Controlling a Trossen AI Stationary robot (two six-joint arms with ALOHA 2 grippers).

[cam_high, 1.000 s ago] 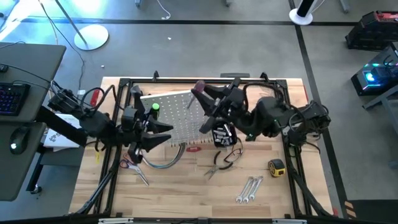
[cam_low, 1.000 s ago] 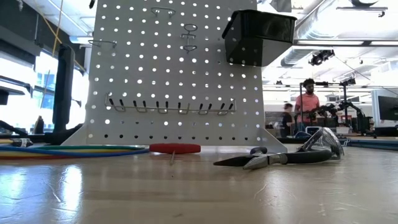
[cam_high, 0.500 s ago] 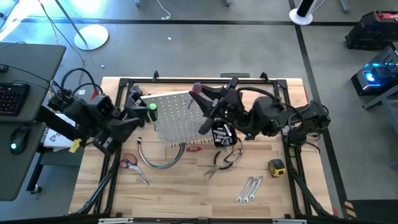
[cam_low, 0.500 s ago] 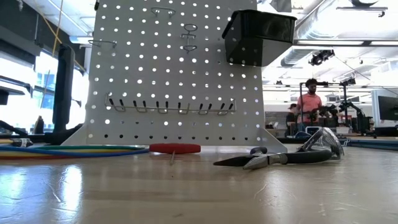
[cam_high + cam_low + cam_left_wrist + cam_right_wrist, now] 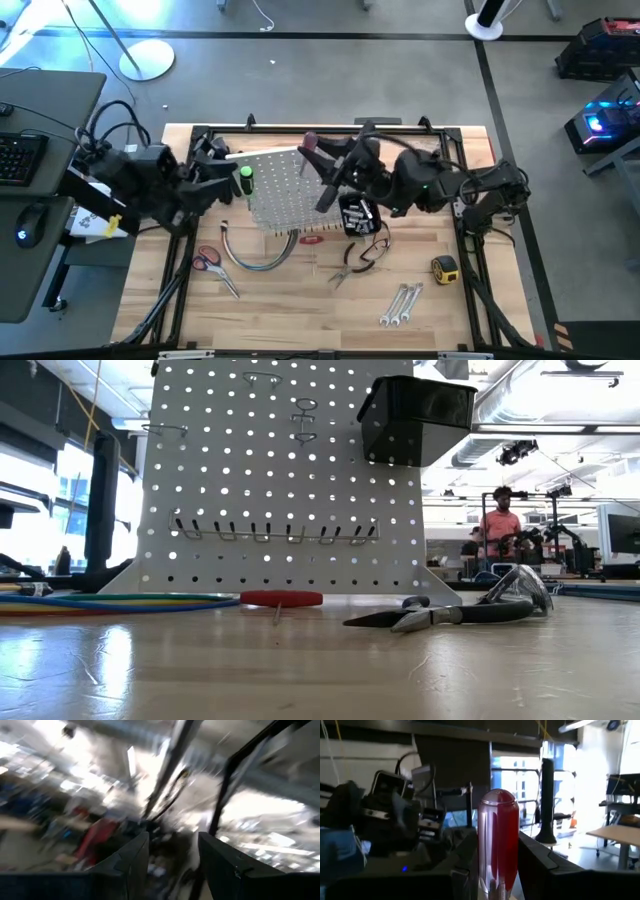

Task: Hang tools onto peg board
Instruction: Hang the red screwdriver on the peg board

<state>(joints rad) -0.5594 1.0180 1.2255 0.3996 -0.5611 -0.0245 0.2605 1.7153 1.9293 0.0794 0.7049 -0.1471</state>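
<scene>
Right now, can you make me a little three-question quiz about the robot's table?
1. True or false: the yellow tape measure hangs on the white holed peg board.
2. What does the right pincer hold? A clear red screwdriver handle, B black-handled pliers, C silver wrenches.
3. Which red-handled tool lies beside the curved cable bundle?

Key: 1 false, it lies on the table. 2 A. 3 the red-handled scissors.

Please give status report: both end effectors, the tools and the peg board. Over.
Right end effector shut on red screwdriver, above peg board. Left end effector at board's left edge, beside green screwdriver. Pliers, scissors unhung.
</scene>
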